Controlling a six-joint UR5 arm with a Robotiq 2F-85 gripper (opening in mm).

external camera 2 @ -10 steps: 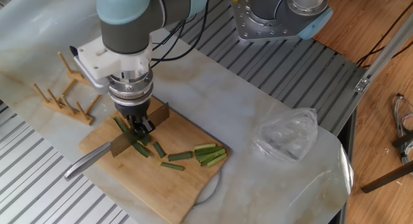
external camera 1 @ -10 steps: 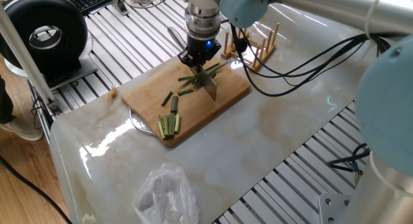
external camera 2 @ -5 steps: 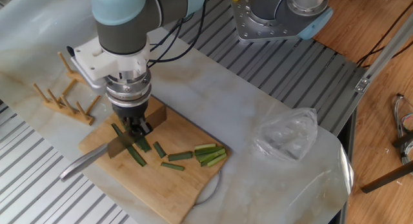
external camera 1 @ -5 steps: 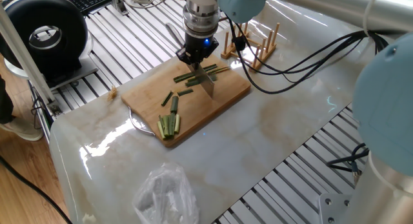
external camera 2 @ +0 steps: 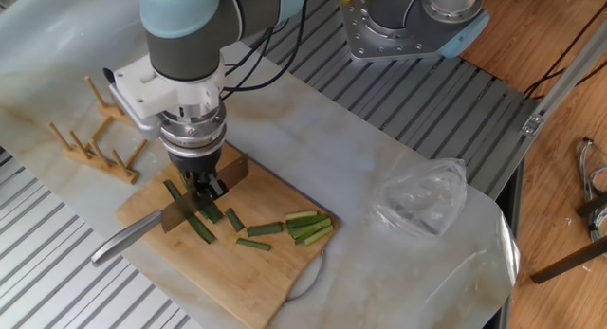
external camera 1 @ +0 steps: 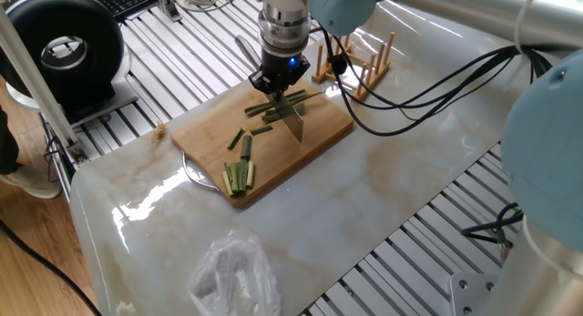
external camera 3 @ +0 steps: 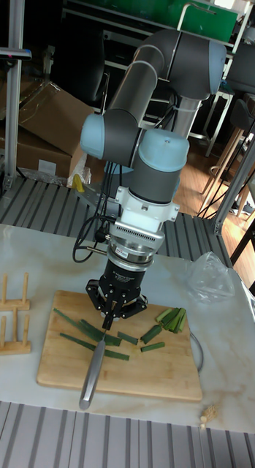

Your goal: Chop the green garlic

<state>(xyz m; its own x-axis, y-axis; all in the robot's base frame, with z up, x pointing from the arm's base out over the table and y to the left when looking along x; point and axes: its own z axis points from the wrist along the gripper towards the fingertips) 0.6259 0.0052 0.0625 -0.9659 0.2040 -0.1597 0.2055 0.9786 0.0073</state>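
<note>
My gripper [external camera 1: 274, 82] [external camera 2: 201, 185] [external camera 3: 112, 316] is shut on a knife [external camera 2: 194, 208], holding it at the back of the blade. Its blade [external camera 1: 294, 121] stands edge-down on the wooden cutting board [external camera 1: 208, 125] [external camera 2: 275, 277] [external camera 3: 156, 380], and its grey handle [external camera 3: 90, 379] points off the board's edge. Long dark stalks of green garlic [external camera 1: 284, 103] [external camera 2: 193, 223] [external camera 3: 74, 322] lie under and beside the blade. Short cut segments [external camera 1: 245, 146] [external camera 2: 264, 229] [external camera 3: 151, 334] are scattered toward the middle of the board.
A bundle of paler green sticks [external camera 1: 239, 176] [external camera 2: 309, 226] [external camera 3: 172, 318] lies at the board's end. A wooden peg rack [external camera 1: 363, 66] [external camera 2: 95, 139] stands beside the board. A crumpled plastic bag [external camera 1: 233, 272] [external camera 2: 423, 196] lies on the marble top. The board's metal handle shows at its end.
The gripper and knife shifted slightly. The long stalks lie slightly differently than a second ago.
</note>
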